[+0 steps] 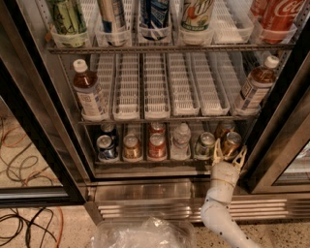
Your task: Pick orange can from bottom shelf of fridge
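Gripper (229, 148): you have it at the right end of the bottom shelf (145, 162) of the fridge (145, 192), fingers spread either side of the orange can (232, 139) and not clamped; they hide the can's lower part. Surroundings: stainless base with grille, speckled floor, loose cables (24, 145) at left, and crumpled clear plastic (140, 233) cut off by the bottom edge. Legible: "Coca-Cola" on the red bottle (278, 14) top right, itself cropped; most other labels unreadable.
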